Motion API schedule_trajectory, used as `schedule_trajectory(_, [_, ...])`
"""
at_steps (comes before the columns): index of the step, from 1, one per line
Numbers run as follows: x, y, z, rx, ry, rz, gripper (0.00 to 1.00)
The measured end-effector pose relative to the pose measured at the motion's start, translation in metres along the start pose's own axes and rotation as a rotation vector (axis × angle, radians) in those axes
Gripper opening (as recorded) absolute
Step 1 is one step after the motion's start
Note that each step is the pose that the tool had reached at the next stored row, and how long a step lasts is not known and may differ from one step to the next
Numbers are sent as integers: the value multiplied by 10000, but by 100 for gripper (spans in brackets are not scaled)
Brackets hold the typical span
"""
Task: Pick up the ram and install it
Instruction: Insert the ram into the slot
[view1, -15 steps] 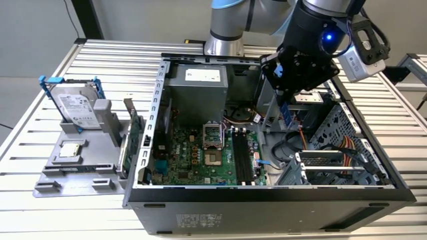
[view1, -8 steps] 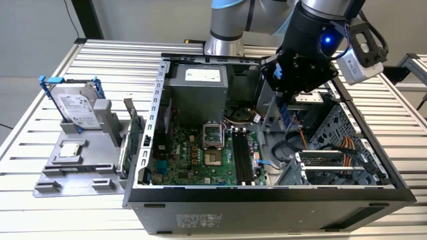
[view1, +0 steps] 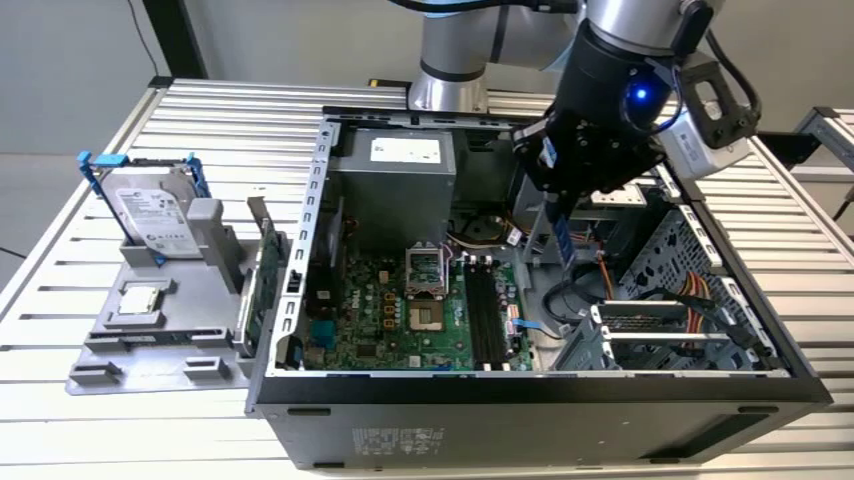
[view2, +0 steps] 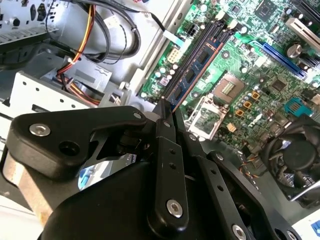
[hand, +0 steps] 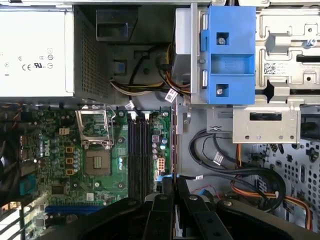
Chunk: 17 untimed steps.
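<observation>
1. Black fingers (view2: 167, 117) of the gripper (view1: 567, 232) are clamped together on the ram (view2: 192, 75), seen in the second wrist view.
2. Ram hangs upright over the open computer case (view1: 534, 385), above the motherboard (view1: 387, 310), just right of the black memory slots (view1: 485, 315) in the exterior view.
3. Hard drive (view1: 150, 222) stands in a grey holder (view1: 147, 345) on the surface, well left of the case.

white labels are showing on the power supply (hand: 35, 50) and the hard drive (view1: 150, 215), but nothing is reading clearly.
</observation>
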<state>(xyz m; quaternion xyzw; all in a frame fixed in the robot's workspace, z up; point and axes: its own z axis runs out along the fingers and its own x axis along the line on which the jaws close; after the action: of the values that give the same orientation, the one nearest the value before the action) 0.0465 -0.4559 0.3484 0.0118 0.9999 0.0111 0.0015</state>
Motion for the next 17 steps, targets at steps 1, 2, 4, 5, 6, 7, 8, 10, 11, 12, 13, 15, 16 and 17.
schedule_trajectory(1, [8,-1,9,4,-4,0,0])
schedule_trajectory(2, [17,-1,16,9,-8,-1,0])
schedule_trajectory(4, [25,-1,23,20,-10,0,0])
schedule_trajectory(5, [25,-1,23,19,-10,-1,0])
schedule_trajectory(6, [25,-2,24,18,-10,-1,0])
schedule_trajectory(7, [25,-2,24,19,-11,-1,0])
schedule_trajectory(8, [26,-2,24,18,-10,-1,0])
schedule_trajectory(10, [32,-1,31,15,-11,1,0])
schedule_trajectory(11, [38,-2,36,16,-11,1,0])
schedule_trajectory(12, [46,-2,43,17,-11,-1,0])
schedule_trajectory(13, [55,-3,49,18,-11,0,0])
schedule_trajectory(15, [73,-3,61,17,-11,0,0])
schedule_trajectory(16, [80,-4,68,17,-11,0,0])
schedule_trajectory(17, [88,-4,75,18,-11,-1,0])
